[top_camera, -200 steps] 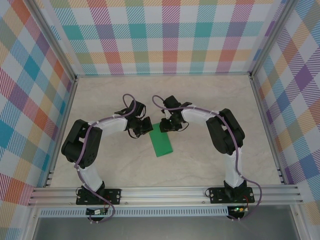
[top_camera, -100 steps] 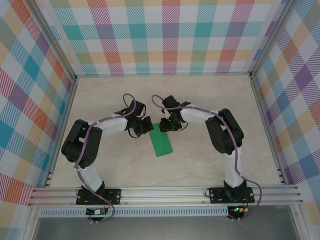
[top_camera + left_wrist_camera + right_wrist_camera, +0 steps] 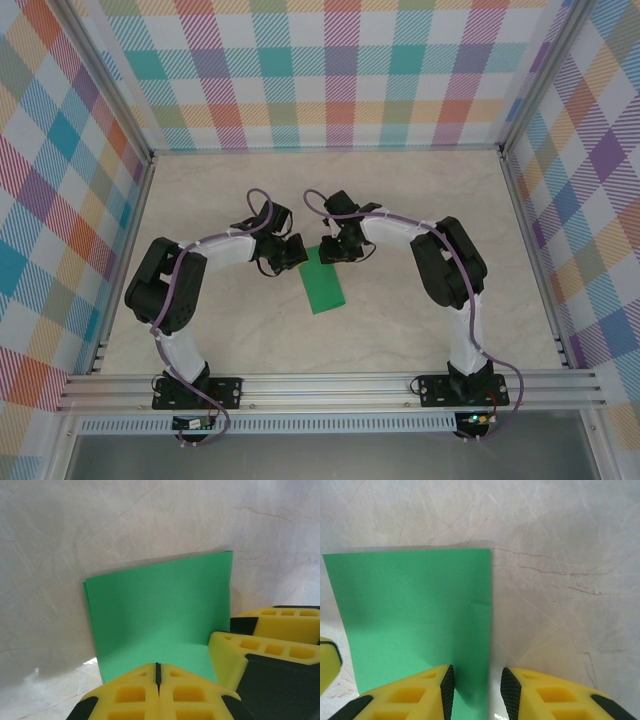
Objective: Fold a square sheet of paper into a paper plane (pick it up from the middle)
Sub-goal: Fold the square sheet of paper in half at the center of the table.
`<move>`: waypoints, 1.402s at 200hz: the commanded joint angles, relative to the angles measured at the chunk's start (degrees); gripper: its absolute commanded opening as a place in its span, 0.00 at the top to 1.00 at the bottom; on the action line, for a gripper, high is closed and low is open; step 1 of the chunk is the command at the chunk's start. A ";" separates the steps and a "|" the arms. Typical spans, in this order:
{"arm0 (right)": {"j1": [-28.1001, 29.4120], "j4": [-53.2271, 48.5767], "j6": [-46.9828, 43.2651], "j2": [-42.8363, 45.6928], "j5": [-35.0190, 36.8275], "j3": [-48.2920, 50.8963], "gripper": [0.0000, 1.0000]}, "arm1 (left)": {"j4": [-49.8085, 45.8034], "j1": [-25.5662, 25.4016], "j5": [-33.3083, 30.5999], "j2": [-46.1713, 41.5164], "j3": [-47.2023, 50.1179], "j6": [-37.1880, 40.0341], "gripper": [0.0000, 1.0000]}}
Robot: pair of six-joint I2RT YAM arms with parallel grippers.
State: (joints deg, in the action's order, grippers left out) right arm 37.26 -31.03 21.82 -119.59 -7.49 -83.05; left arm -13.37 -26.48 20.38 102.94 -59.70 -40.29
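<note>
- the square sheet of paper (image 3: 322, 281) is folded over into a narrow green rectangle, lying flat around the middle of the bench (image 3: 430, 200), well away from all four edges
- its long sides run from the far side toward the near edge, near end swung a bit to the right
- from my left wrist cam I can see two layers stacked along one edge, top one sitting just a hair inside the bottom one
- no marks on it that I can see, just plain matte green
- my left claw (image 3: 158, 667) is at the far end of the sheet, on its left side, tips pressed tight together with no gap at all
- the green runs right up under those tips, but I honestly can't tell if I'm pinching a layer or just sitting on top
- my right claw (image 3: 476, 682) is at that same far end on the right side, partly spread
- one of its fingers (image 3: 405, 695) is over the paper and the other is over bare bench, so the sheet's long edge runs down the gap between them
- nothing is clamped in that gap as far as I can see, the paper looks flat there
- both claws are close together, nearly nose to nose over the far short end
- around the bench: bright plaid walls (image 3: 340, 80) on three sides and a metal rail (image 3: 330, 385) along the near edge where my bases are bolted
</note>
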 commanded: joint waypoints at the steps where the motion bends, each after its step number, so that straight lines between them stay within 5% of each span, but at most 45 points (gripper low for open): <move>1: 1.06 -0.43 0.23 -7.09 2.39 2.36 0.63 | -0.43 -0.10 1.90 1.41 1.01 0.19 1.00; 280: 1.15 -0.87 -0.90 -5.78 0.23 2.26 0.60 | -8.19 -0.14 -2.72 4.51 0.21 3.77 1.00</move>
State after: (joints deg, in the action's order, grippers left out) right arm 37.23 -31.94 20.51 -120.05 -7.70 -83.81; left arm -15.16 -26.50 20.56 105.49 -59.72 -38.11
